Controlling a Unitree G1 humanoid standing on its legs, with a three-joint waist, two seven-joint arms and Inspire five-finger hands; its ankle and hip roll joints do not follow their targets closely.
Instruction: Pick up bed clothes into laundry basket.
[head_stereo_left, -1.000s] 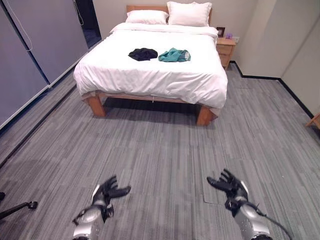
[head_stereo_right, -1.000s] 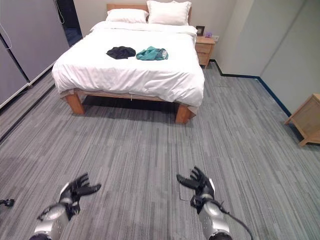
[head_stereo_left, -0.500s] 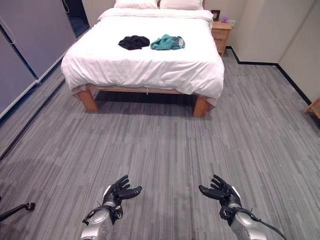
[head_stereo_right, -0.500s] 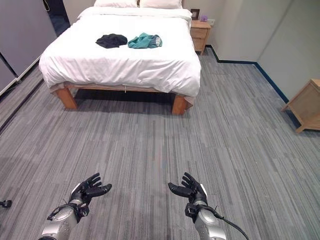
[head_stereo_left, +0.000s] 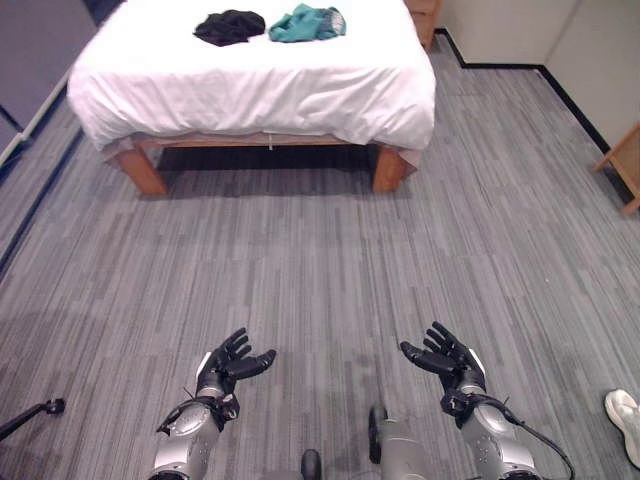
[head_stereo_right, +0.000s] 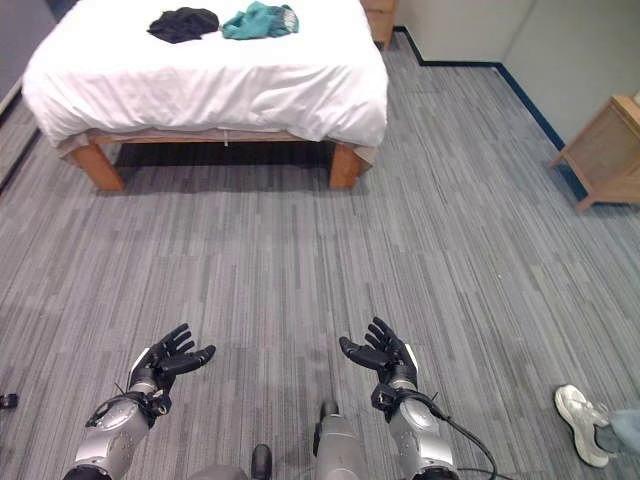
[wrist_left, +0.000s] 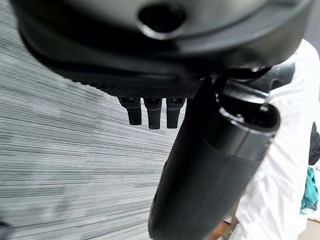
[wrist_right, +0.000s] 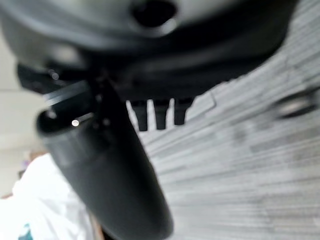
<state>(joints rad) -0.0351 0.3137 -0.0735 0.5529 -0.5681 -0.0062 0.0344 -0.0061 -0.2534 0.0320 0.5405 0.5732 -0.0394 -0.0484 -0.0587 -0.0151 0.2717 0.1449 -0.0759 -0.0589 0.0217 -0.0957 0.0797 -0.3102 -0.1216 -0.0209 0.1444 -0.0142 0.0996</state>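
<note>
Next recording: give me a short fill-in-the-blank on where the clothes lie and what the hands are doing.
1. The black garment and the teal garment lie on the ____.
2. The left hand and right hand hold ____.
3. Both hands' fingers are ____, not curled.
4. A person's white ____ shows on the floor at the right.

Missing: bed; nothing; open; shoe

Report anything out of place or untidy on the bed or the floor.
Two crumpled garments lie on the otherwise smooth white bed: a black garment and, beside it, a teal garment. A person's white shoe shows on the floor near the right hand. Both hands, left hand too, hold nothing.
</note>
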